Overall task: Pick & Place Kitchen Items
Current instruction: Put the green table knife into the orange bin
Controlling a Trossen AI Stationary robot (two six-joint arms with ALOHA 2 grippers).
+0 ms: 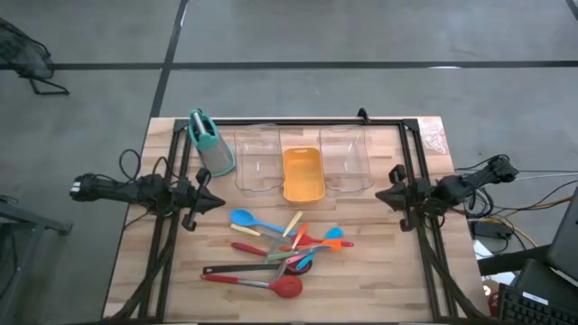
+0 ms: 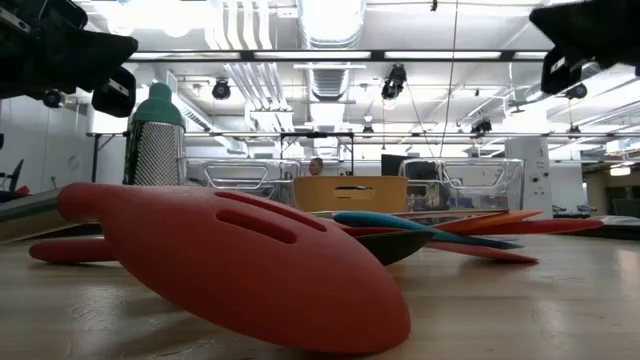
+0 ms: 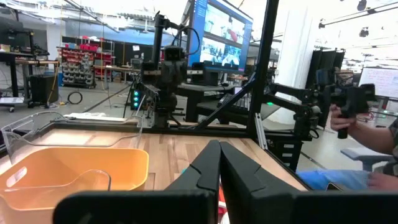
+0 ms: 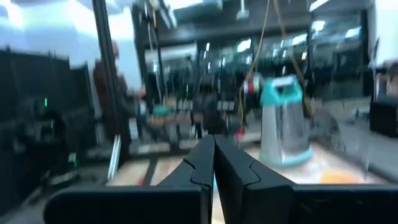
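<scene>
2 hands are at the tabletop's [image 1: 379,271] sides, both with fingers pressed fully together and holding nothing: the left hand [image 1: 215,202] at about 9 o'clock, the right hand [image 1: 383,194] at about 3 o'clock. On the high view's clock face, the kitchen items [image 1: 280,251] lie in a loose heap toward 6 o'clock, between the 2 arms and nearer the front edge than either hand. From the left hand the heap lies toward 4 o'clock, with the blue spoon [image 1: 248,220] its closest piece, just beside the fingertips' reach; from the right hand the heap lies toward 8 o'clock, with an orange utensil [image 1: 335,241] nearest. I judge the left arm slightly nearer. Most long axes run roughly 9 to 3 o'clock, notably the 2 long spoons, one black-handled, one red-handled with a red head [image 1: 287,287], while a pale wooden piece [image 1: 293,224] tilts toward 1 o'clock. Toward 12 o'clock stand 3 trays in a row: a clear tray [image 1: 256,162], an orange tray [image 1: 302,174] and another clear tray [image 1: 348,161], all apparently without utensils. A teal-and-grey grater [image 1: 211,143] stands at about 10 o'clock.
</scene>
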